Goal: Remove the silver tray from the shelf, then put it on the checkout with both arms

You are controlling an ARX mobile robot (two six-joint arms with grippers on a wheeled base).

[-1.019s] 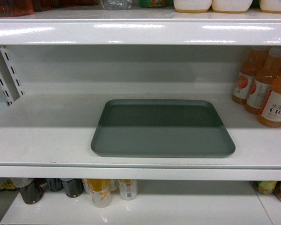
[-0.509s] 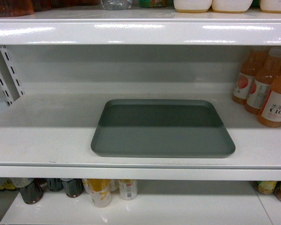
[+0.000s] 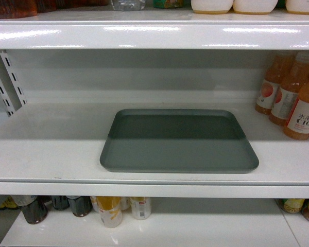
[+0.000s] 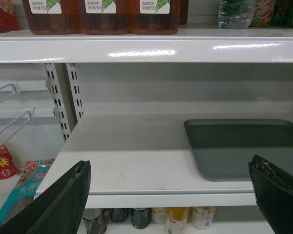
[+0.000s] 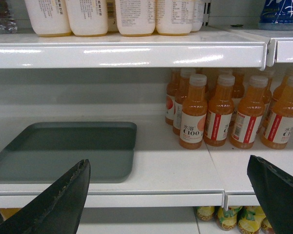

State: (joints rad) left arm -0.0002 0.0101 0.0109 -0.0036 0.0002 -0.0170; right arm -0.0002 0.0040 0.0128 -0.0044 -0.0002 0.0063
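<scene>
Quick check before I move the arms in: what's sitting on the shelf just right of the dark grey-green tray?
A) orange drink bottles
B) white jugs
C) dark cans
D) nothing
A: orange drink bottles stand on the shelf to the right of the dark grey-green tray, apart from it.

Left gripper (image 4: 168, 195) and right gripper (image 5: 168, 195) spread wide, black fingers at each frame's lower corners.

Tray (image 3: 179, 141) flat on shelf (image 3: 46, 149), bottles (image 3: 293, 98) at right
</scene>
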